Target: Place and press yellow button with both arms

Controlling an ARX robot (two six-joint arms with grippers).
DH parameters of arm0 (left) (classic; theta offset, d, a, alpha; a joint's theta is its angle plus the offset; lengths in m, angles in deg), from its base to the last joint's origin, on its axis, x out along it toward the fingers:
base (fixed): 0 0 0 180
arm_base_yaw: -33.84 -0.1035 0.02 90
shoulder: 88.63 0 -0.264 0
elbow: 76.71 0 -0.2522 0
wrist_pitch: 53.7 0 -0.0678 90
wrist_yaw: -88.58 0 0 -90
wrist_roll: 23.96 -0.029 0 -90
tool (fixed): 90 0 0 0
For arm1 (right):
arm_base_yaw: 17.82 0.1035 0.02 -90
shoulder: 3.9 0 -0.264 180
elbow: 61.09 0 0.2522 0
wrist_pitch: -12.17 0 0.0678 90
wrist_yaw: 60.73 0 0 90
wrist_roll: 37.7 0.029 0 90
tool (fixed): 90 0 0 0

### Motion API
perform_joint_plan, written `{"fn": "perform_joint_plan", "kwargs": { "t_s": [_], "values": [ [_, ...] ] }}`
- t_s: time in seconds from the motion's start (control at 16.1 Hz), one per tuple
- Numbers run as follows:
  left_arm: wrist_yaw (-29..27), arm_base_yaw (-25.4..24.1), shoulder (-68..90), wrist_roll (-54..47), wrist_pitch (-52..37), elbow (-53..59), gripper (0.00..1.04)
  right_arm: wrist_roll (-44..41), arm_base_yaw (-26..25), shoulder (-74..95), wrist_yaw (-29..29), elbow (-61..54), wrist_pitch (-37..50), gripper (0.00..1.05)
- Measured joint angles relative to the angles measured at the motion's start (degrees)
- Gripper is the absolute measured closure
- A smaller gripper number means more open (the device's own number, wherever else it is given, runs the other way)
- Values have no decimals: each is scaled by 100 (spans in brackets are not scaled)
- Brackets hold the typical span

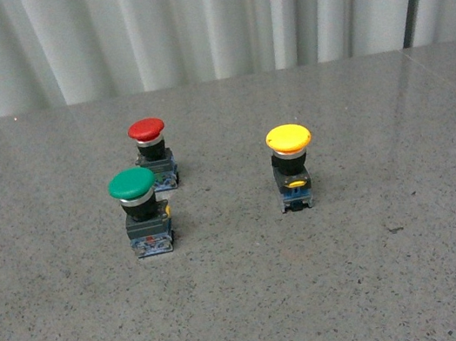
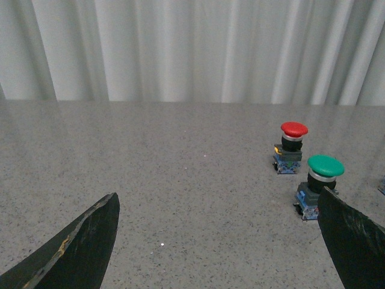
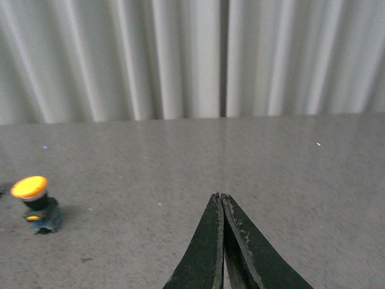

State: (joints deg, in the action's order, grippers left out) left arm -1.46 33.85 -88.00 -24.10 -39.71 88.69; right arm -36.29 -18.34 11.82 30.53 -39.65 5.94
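On the table (image 1: 252, 307), going left to right, I see the green button (image 1: 132, 185) and red button (image 1: 146, 130) close together, then the yellow button (image 1: 288, 139) upright and well apart, which I judge leaves room for both arms. Neither arm shows in the front view. Only the wrist views reveal them: my left gripper (image 2: 219, 241) is spread wide near the green one, my right gripper (image 3: 221, 208) is clenched on nothing, off to the yellow button's side.

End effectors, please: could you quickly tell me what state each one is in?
Left end effector: open, holding nothing.
Right end effector: closed, holding nothing.
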Motion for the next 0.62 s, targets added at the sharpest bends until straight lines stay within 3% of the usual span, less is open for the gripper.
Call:
{"fn": "perform_joint_plan", "kwargs": {
  "t_s": [0.31, 0.44, 0.62],
  "values": [
    [0, 0, 0, 0, 0, 0, 7, -70, 50, -404, -129, -317, -59, 103],
    [0, 0, 0, 0, 2, 0, 7, -87, 50, -992, -131, -389, -769, 103],
    [0, 0, 0, 0, 0, 0, 7, -96, 50, -1296, -129, -466, -796, 103]
  ]
}}
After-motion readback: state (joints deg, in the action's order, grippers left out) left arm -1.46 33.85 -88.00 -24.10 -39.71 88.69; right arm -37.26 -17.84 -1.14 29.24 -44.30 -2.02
